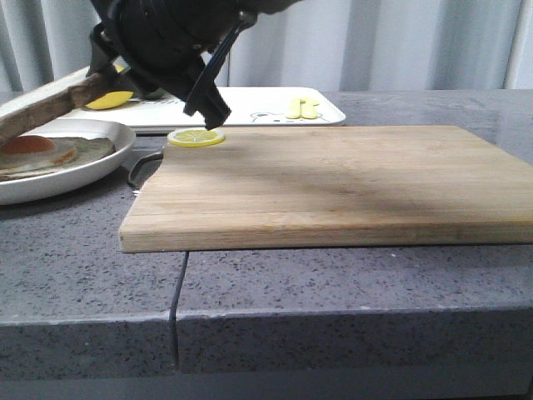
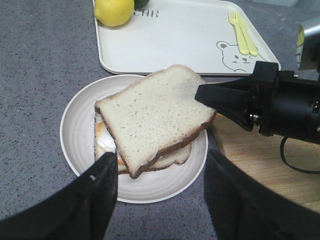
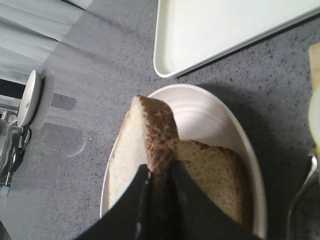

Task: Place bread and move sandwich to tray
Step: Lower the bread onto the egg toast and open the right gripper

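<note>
My right gripper (image 3: 159,187) is pinched on the crust edge of the bread (image 2: 152,112), holding the slice tilted above the sandwich (image 2: 142,157) on its plate. My left gripper (image 2: 160,192) hangs spread wide above the plate's near rim, holding nothing. The tray (image 2: 185,45) lies just beyond the plate, the cutting board (image 1: 333,183) beside it.

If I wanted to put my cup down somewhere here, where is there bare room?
The wooden cutting board is mostly bare, with only a lemon slice at its far left corner. The tray is open in the middle, between the lemon and the yellow fork. It is crowded at the plate, where the right tool holds the bread.
</note>
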